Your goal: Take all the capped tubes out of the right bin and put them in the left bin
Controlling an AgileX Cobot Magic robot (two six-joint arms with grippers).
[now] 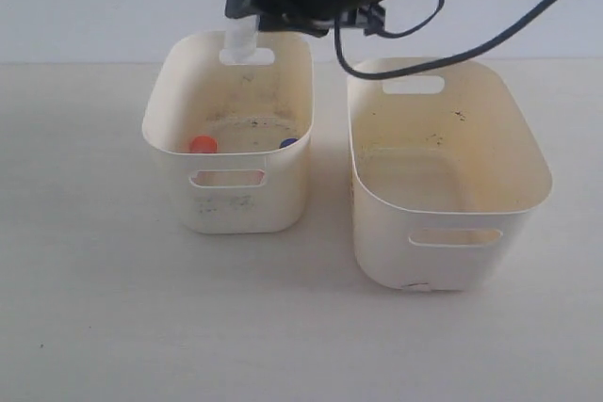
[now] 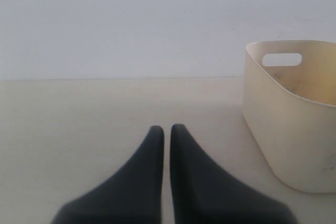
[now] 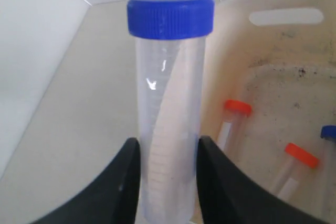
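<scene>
Right bin (image 1: 452, 233) sits nearest, toward the worktop's (image 1: 94, 327) front right. Left bin (image 1: 231, 204) stands just beside it, nearer the back edge. Your right gripper (image 3: 168, 145) reaches across the middle and is clamped on a blue-capped tube (image 3: 169, 103). You hold it above the left bin's back rim, by the handle slot. On that bin's speckled floor lie an orange-capped tube (image 3: 238, 107), a second orange-capped tube (image 3: 302, 156) and another blue cap (image 3: 329, 132), cut off at the frame edge. Your left gripper (image 2: 166, 129) is held well above the worktop, jaws pressed nearly together, gripping nothing.
</scene>
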